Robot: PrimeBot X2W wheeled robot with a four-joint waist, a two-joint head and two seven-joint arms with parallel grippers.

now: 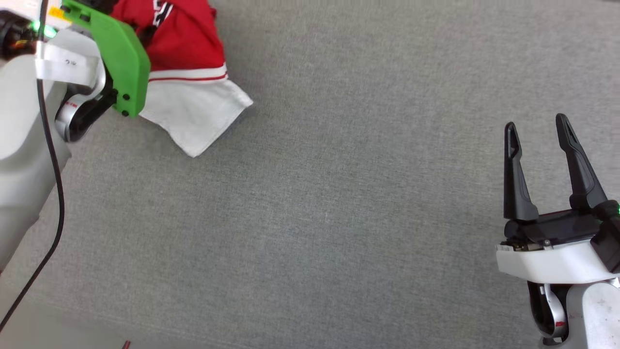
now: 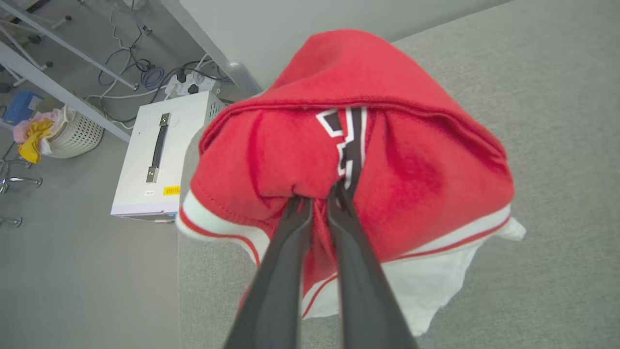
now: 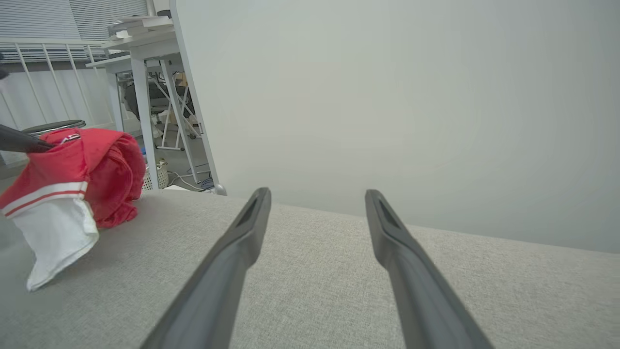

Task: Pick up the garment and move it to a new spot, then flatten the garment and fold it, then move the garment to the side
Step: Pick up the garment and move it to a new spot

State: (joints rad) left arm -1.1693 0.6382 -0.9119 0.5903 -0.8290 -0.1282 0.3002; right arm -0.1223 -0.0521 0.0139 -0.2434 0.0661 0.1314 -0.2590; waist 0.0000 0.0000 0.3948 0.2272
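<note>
Well, the largest thing before me is the flat grey woven-cloth work surface [image 1: 339,203], and most of it stretches toward the right and the near side. The garment [image 1: 186,53], a red jersey-style shirt with white short sleeves, is at the far left corner of this surface, gathered into a loose bundle and not spread out at all.

My left gripper [image 2: 316,196] has its two dark fingers pressed almost together on a fold of the red cloth, so I judge that it grips the shirt and carries most of its weight. My right gripper [image 1: 536,125] is at the near right, well apart from the shirt, with the fingers spread and nothing between them.

The coming move turns on this: the bundle hangs from the left hand, and its long axis runs from the pinch toward the near right. The room for a new spot lies that same way, so I think the left arm must carry it over.

The axis ends in one white sleeve [image 1: 193,116], whose corner seems to touch the surface, though I cannot be sure. Above the sleeve runs the red-white striped trim [image 1: 186,76]. A piece of black white-outlined lettering [image 2: 346,140] shows just above the pinch; the rest is hidden in folds.
</note>
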